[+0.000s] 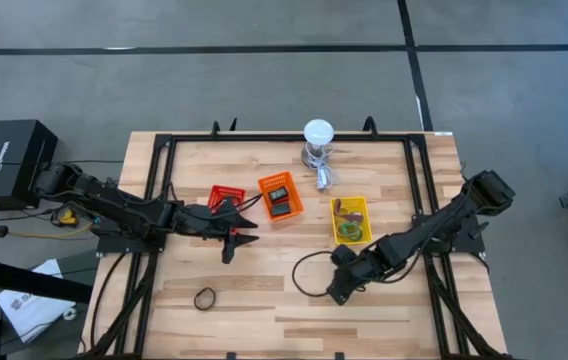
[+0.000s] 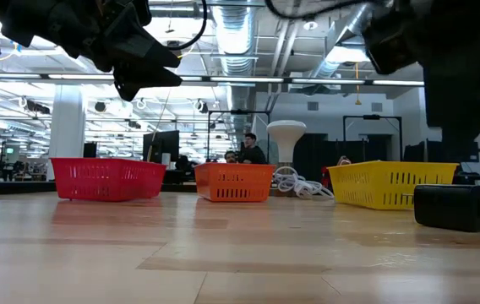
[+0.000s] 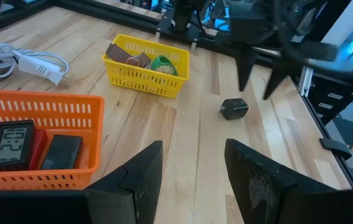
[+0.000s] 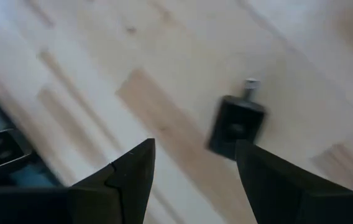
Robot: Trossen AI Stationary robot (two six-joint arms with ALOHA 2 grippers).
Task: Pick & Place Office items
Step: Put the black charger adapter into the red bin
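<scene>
Pale striped wood worktop (image 1: 284, 300). Red basket (image 1: 223, 195), orange basket (image 1: 280, 196), yellow basket (image 1: 351, 220), all slatted mesh. Black ring (image 1: 205, 298), black block (image 3: 233, 108), white-domed lamp (image 1: 317, 132), dark pincers.

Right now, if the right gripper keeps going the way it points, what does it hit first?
Most likely the black block: it lies on the table just ahead of the open right gripper, slightly off centre. Depth is unclear, so it may instead meet bare wood first.
</scene>
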